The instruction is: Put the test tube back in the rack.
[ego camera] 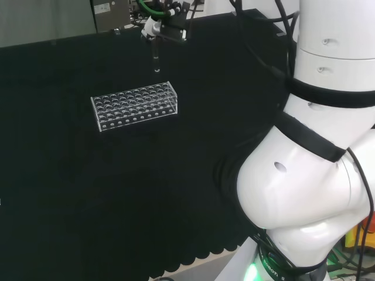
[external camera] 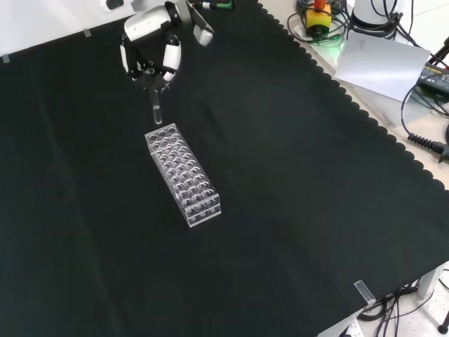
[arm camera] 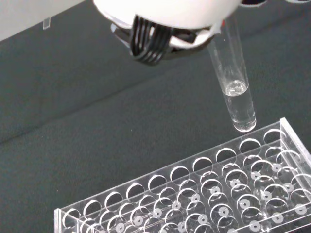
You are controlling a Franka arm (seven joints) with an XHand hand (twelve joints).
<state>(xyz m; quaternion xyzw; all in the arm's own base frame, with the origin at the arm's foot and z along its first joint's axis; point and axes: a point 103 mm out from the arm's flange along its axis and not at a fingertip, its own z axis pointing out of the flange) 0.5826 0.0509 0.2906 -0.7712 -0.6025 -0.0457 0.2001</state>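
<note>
Tube [arm camera: 236, 94] (clear liquid inside) above rack [arm camera: 204, 194]

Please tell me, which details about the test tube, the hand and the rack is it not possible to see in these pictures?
- Upper end of the test tube: hidden by the hand in the wrist view.
- Which hole of the rack lies under the tube's tip: too small in head and front views.
- One end of the rack: cut off by the wrist view's edge.

arm: reaching far | hand [external camera: 151, 53]: fingers pinched downward (holding)
</note>
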